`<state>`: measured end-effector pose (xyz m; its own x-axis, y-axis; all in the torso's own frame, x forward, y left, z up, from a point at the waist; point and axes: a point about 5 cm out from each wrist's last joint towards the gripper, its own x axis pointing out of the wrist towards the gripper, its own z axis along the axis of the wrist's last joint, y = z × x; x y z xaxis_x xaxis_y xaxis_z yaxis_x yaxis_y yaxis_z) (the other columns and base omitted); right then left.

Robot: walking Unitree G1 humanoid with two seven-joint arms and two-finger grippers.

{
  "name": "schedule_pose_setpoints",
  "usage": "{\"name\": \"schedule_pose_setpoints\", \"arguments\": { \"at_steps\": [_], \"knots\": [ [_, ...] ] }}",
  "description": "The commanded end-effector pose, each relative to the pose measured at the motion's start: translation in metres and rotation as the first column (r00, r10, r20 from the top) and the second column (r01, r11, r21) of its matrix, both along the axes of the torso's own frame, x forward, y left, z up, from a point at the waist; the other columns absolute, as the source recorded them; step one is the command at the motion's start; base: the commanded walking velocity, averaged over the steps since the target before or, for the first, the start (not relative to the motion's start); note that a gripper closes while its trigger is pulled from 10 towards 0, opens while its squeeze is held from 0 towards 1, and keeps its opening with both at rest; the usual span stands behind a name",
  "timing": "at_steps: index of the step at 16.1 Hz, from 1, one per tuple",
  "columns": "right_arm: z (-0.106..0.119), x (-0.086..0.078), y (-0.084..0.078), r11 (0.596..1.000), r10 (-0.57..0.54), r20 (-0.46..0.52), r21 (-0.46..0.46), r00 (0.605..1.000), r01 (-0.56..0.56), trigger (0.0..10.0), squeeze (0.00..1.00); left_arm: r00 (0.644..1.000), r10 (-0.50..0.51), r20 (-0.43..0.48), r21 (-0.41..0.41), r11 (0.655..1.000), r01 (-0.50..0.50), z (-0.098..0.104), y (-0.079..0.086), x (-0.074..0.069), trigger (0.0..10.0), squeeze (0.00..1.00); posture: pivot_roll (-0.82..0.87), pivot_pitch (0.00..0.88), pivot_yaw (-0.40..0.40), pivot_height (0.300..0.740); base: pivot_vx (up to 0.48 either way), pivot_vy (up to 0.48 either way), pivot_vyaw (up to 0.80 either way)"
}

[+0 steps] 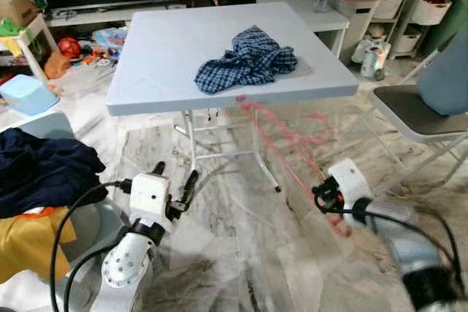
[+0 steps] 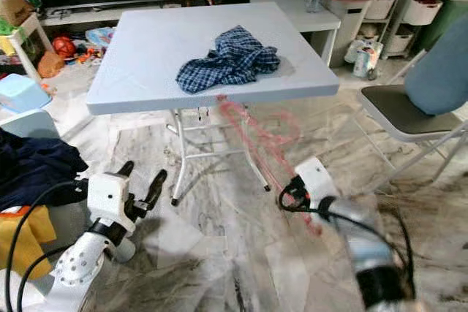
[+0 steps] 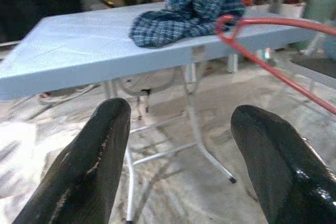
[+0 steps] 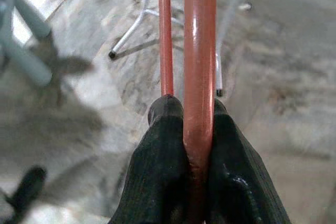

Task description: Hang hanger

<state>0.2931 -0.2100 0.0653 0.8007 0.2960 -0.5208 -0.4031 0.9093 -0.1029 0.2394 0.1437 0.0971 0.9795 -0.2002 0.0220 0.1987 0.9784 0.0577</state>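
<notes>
Your right gripper (image 4: 198, 129) is clamped on one thin red hanger (image 3: 273, 69), whose far end reaches up to the worktop (image 1: 175, 49) edge just below one crumpled plaid shirt (image 1: 248, 60). Your left gripper (image 3: 184, 150) hangs spread wide, holding nothing.

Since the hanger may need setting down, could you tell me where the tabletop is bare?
The white folding table is bare left of and behind the blue checked shirt. Its right front is crowded: the shirt lies there, with the red hanger, held by the right gripper, beside that edge.
</notes>
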Motion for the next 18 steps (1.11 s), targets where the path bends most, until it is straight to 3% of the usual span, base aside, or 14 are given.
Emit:
{"name": "schedule_pose_setpoints", "arguments": {
  "at_steps": [1, 2, 4, 5, 7, 9, 10, 11, 15, 18],
  "knots": [
    [0.016, 0.003, -0.001, 0.991, -0.13, 0.076, 0.051, 0.989, 0.126, 7.6, 0.0, 0.996, 0.085, 0.016, 0.0, 0.996, -0.085, 0.005, 0.009, 0.005, 10.0, 1.0, -0.1, 0.0, -0.008, 0.74, 0.0, 0.0, 0.0],
    [0.019, 0.001, 0.001, 0.979, -0.192, 0.089, 0.082, 0.977, 0.185, 10.0, 0.0, 0.994, 0.109, 0.008, -0.01, 0.994, -0.109, 0.004, 0.011, 0.006, 10.0, 1.0, -0.11, 0.0, -0.009, 0.74, 0.0, 0.0, 0.0],
    [0.024, -0.003, 0.005, 0.951, -0.296, 0.115, 0.124, 0.948, 0.282, 10.0, 0.0, 0.991, 0.13, 0.008, -0.025, 0.991, -0.13, 0.004, 0.011, 0.007, 10.0, 1.0, -0.11, 0.0, -0.007, 0.74, 0.0, 0.0, 0.0],
    [0.023, -0.009, 0.009, 0.917, -0.398, 0.146, 0.097, 0.906, 0.387, 10.0, 0.0, 0.992, 0.127, -0.013, -0.075, 0.989, -0.128, 0.003, 0.007, 0.008, 10.0, 1.0, -0.11, 0.0, -0.01, 0.74, 0.0, 0.0, 0.0],
    [0.022, -0.017, 0.02, 0.907, -0.415, 0.146, 0.143, 0.898, 0.396, 10.0, 0.0, 0.995, 0.097, -0.03, -0.12, 0.988, -0.1, 0.004, -0.001, 0.009, 10.0, 1.0, -0.11, 0.0, -0.009, 0.74, 0.0, 0.0, 0.0],
    [0.021, -0.021, 0.024, 0.907, -0.419, 0.154, 0.123, 0.895, 0.404, 10.0, 0.0, 0.997, 0.061, -0.045, -0.14, 0.988, -0.067, 0.004, -0.008, 0.01, 10.0, 1.0, -0.11, 0.0, -0.002, 0.74, 0.0, 0.0, 0.0],
    [0.02, -0.02, 0.027, 0.895, -0.442, 0.129, 0.127, 0.888, 0.427, 10.0, 0.0, 0.997, 0.035, -0.063, -0.157, 0.987, -0.044, 0.004, -0.012, 0.012, 10.0, 0.2, -0.11, 0.0, 0.003, 0.74, 0.0, 0.0, 0.0],
    [0.021, -0.019, 0.027, 0.891, -0.45, 0.131, 0.123, 0.883, 0.436, 10.0, 0.0, 0.997, 0.012, -0.072, -0.171, 0.985, -0.025, 0.004, -0.015, 0.014, 10.0, 0.0, -0.11, 0.0, 0.004, 0.74, 0.0, 0.0, 0.0],
    [0.017, -0.018, 0.021, 0.856, -0.516, 0.084, 0.097, 0.852, 0.508, 10.0, 0.0, 0.995, -0.056, -0.078, -0.212, 0.977, 0.038, 0.007, -0.022, 0.016, 10.0, 0.0, -0.11, 0.0, 0.01, 0.74, 0.0, 0.0, -0.22],
    [0.014, -0.02, 0.019, 0.833, -0.549, 0.047, 0.106, 0.834, 0.543, 10.0, 0.0, 0.992, -0.06, -0.11, -0.222, 0.974, 0.034, 0.004, -0.023, 0.016, 10.0, 0.0, -0.11, 0.0, 0.013, 0.74, 0.0, 0.0, -0.8]
  ]
}}
